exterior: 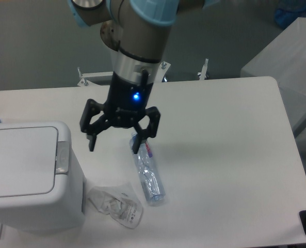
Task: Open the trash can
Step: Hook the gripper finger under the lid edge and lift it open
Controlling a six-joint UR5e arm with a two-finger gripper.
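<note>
Overhead, the end effector (pixel 114 145) hangs with its fingers spread wide and holding nothing, above the bench (pixel 220 155) between the trash can (pixel 31 175) and a clear bottle (pixel 147 169). Its lid down, the trash can stands at the bench's near left corner, a crumpled wrapper (pixel 116 205) just beside it.
</note>
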